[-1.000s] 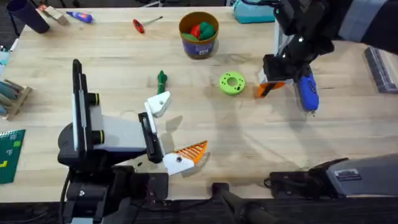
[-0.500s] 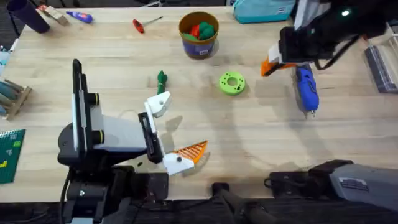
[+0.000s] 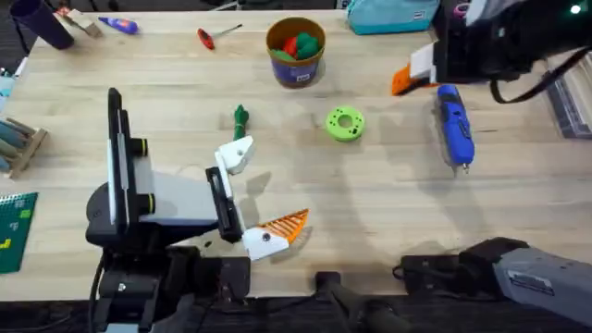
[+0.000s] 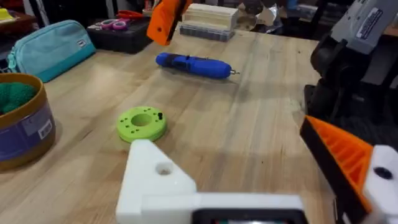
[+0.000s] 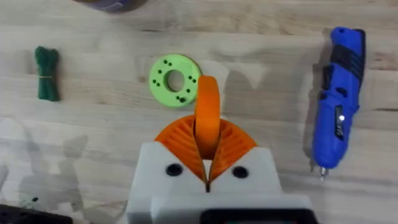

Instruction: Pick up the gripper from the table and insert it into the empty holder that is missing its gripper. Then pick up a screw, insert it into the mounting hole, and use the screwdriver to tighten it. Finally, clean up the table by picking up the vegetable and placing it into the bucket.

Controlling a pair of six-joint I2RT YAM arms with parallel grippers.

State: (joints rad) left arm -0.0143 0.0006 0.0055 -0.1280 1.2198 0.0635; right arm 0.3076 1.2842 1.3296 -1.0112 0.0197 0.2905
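My right gripper [image 3: 423,67] is shut on the gripper [image 3: 402,80], an orange ribbed wedge held above the table's far right. In the right wrist view the orange pads [image 5: 180,140] clamp the wedge [image 5: 208,112]. The left gripper [image 3: 264,190] is held above the table at the near left, open and wide. One side is the bare white holder [image 3: 236,154], the other carries an orange finger [image 3: 285,225]. The mounting hole [image 4: 163,169] shows in the holder [image 4: 149,186]. The dark-green vegetable [image 3: 240,117] lies left of a green disc [image 3: 345,123]. The bucket [image 3: 296,63] stands at the far middle.
A blue screwdriver [image 3: 454,125] lies at the right, below the held wedge. A red-handled screwdriver [image 3: 207,37] and a teal pouch [image 3: 388,17] sit at the back edge. A dark purple cup [image 3: 42,23] stands far left. Red and green toys sit in the bucket.
The right arm has lifted the orange wedge off the table beside the blue screwdriver and carried it up and toward the far right. The left arm has not moved.
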